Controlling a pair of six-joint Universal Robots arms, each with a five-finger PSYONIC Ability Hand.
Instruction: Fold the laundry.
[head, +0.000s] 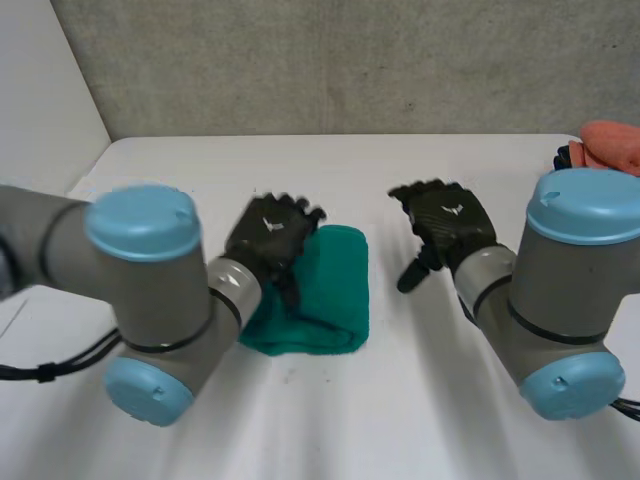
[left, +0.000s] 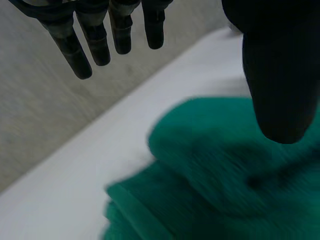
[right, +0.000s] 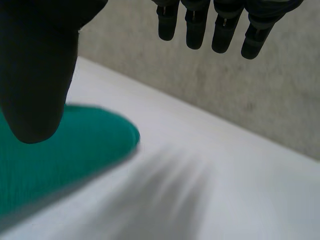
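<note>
A green cloth (head: 322, 295) lies folded into a thick pad on the white table (head: 400, 400), a little left of the middle. My left hand (head: 268, 240) hovers over the cloth's left part, fingers (left: 95, 40) straight and spread from the thumb (left: 280, 75), holding nothing. The cloth (left: 220, 185) lies under that palm. My right hand (head: 445, 225) is off the cloth, to its right above bare table, with straight fingers (right: 220, 27) and nothing in it. A rounded end of the cloth (right: 75, 150) lies beside its thumb (right: 37, 70).
A pile of orange-pink cloth (head: 608, 148) sits at the table's far right corner. A grey wall (head: 330, 60) runs behind the table's far edge. Bare table lies in front of the cloth and between the hands.
</note>
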